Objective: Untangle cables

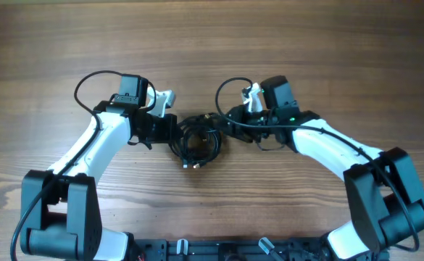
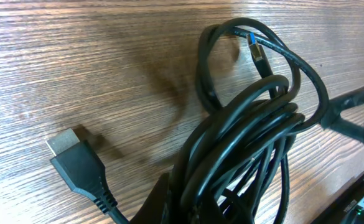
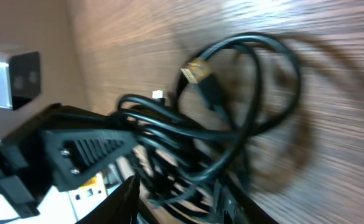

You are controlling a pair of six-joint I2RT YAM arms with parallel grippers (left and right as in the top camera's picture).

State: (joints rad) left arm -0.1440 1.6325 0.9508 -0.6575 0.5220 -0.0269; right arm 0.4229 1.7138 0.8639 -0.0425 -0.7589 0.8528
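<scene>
Cables (image 1: 199,142) in tangled black coil at bench (image 1: 52,58) centre, between both arms. Left gripper (image 1: 174,134) at coil's left edge, fingers (image 2: 160,200) closed on bunch of strands. Right gripper (image 1: 225,123) at coil's far right edge, fingers (image 3: 127,198) parted, several strands running between them, none pinched. Silver-tipped flat plug (image 2: 76,158) lies on bare wood just left of bundle, apart from coil, its cord running back under it. Blue-tipped plug (image 2: 257,51) sits inside far loop. Right wrist view blurred, strand order there unreadable.
</scene>
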